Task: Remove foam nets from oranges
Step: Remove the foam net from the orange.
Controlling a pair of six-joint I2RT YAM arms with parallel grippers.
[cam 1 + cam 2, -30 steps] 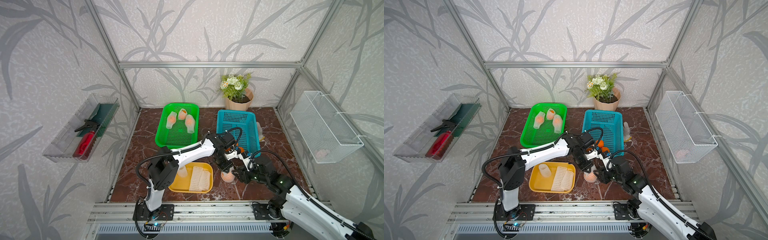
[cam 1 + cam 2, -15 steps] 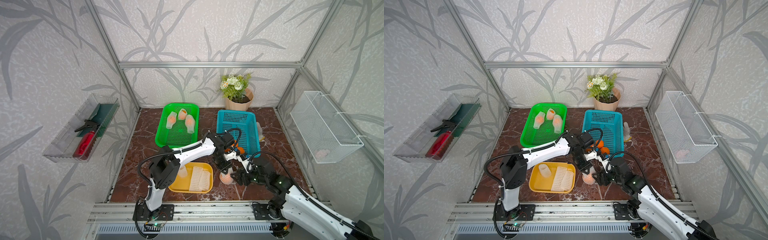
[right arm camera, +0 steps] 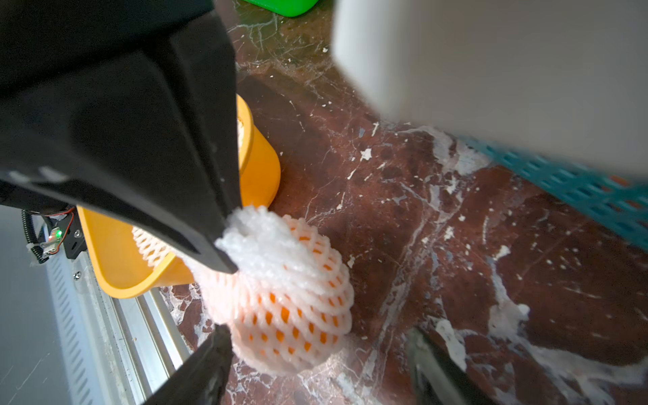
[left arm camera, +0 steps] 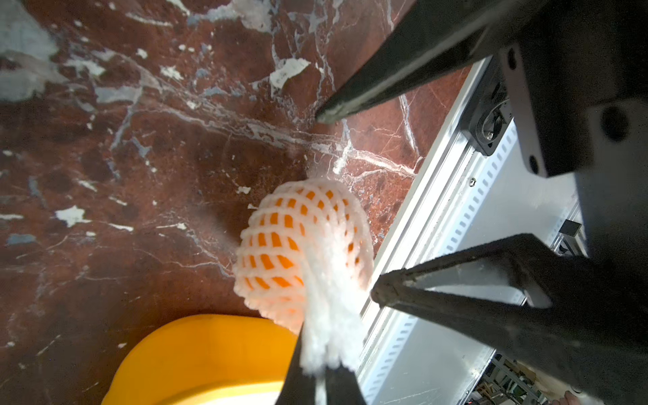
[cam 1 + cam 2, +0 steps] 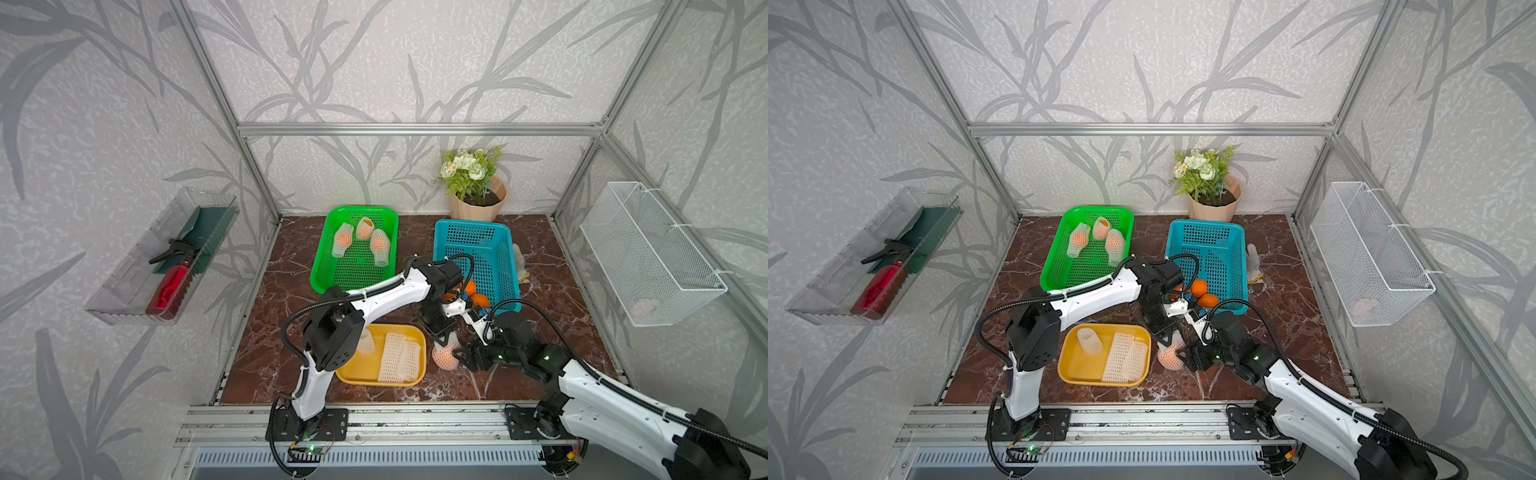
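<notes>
An orange in a white foam net point(image 5: 445, 358) point(image 5: 1170, 356) rests on the marble floor between the yellow tray and my right arm. My left gripper point(image 5: 443, 340) point(image 4: 322, 380) points down and is shut on the net's bunched top point(image 3: 259, 242). My right gripper point(image 5: 464, 360) point(image 3: 319, 366) is open and low at the netted orange point(image 3: 287, 312). One of its fingers point(image 3: 210, 364) lies against the net and the second stands apart. Three netted oranges point(image 5: 361, 241) lie in the green basket. Bare oranges point(image 5: 478, 296) sit in the blue basket.
The yellow tray point(image 5: 357, 370) holds empty foam nets point(image 5: 399, 358) just left of the grippers. The green basket point(image 5: 320, 270) and blue basket point(image 5: 469, 224) stand behind. A flower pot point(image 5: 478, 203) sits at the back. The aluminium front rail point(image 4: 438, 210) runs close by.
My right gripper's jaws have spread wider around the netted orange. The netted orange has shifted slightly left and nearer the front. My left gripper still pinches the net's top.
</notes>
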